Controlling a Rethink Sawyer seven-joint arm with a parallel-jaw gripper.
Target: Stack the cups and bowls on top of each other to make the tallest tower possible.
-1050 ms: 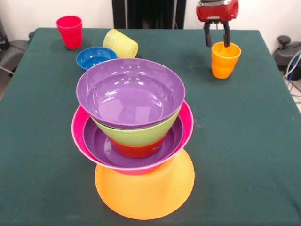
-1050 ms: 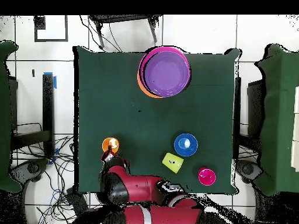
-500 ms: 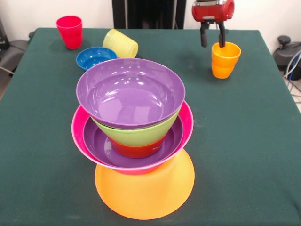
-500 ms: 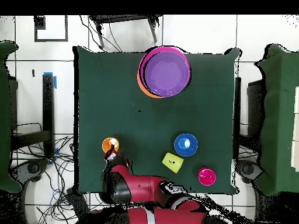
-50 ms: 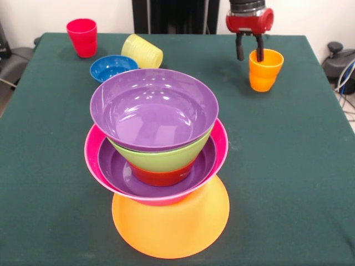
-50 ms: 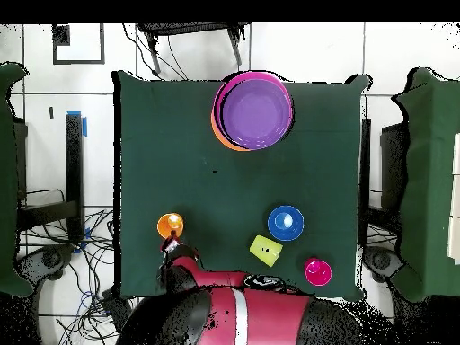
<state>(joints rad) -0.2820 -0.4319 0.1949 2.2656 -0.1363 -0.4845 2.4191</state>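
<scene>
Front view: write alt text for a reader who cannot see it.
A tower of nested bowls rises from an upturned orange bowl on a green table. Behind it, the robot's tool straddles the rim of an upright orange cup. A red cup, a tipped yellow cup and a blue bowl stand apart.

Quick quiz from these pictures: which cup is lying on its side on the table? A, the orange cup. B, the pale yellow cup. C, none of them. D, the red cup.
B: the pale yellow cup lies tipped over beside the blue bowl, while the red cup and the orange cup both stand upright.
</scene>
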